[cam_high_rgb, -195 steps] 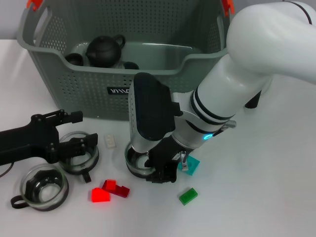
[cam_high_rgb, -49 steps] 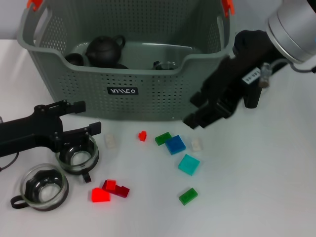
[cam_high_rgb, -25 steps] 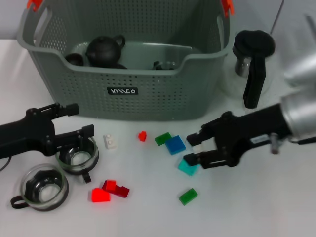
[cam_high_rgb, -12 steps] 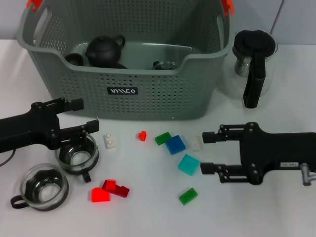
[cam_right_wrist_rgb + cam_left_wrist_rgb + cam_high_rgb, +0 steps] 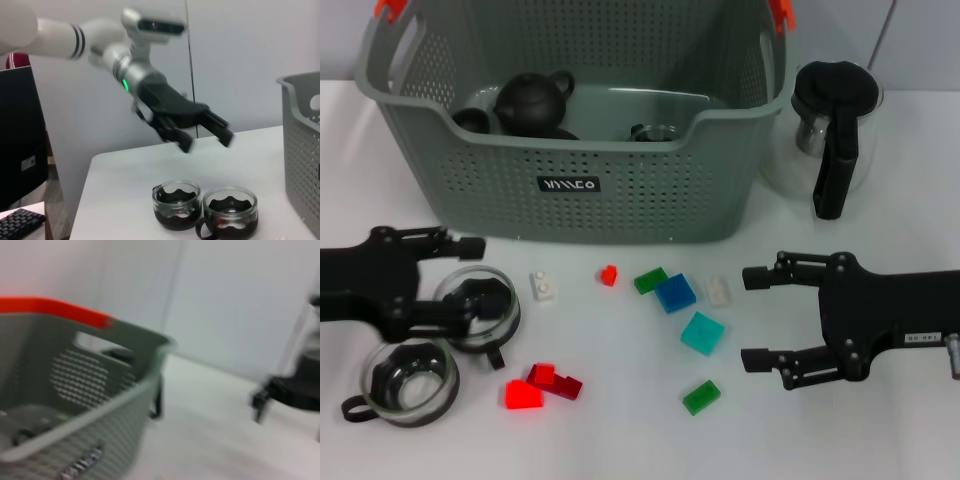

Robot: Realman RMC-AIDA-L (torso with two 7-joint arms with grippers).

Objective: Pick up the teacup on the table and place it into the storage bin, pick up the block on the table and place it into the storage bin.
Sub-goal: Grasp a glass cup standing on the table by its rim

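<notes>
The teacup (image 5: 478, 310) at lower left sits below the left tool's (image 5: 470, 275) spread fingers; the right tool (image 5: 752, 315) gapes wide near the cyan block (image 5: 702, 332).

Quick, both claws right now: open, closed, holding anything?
Left claw: open, empty, over the teacup.
Right claw: open, empty, beside the blocks.

Teacups, blocks and storage bin on a white table

2 glass teacups (image 5: 478, 310) (image 5: 408, 378) stand upright, touching, front left; coloured blocks lie scattered beside them, among them a teal block (image 5: 701, 332). Behind stands the grey perforated storage bin (image 5: 620, 190), orange clips on its handles.
</notes>
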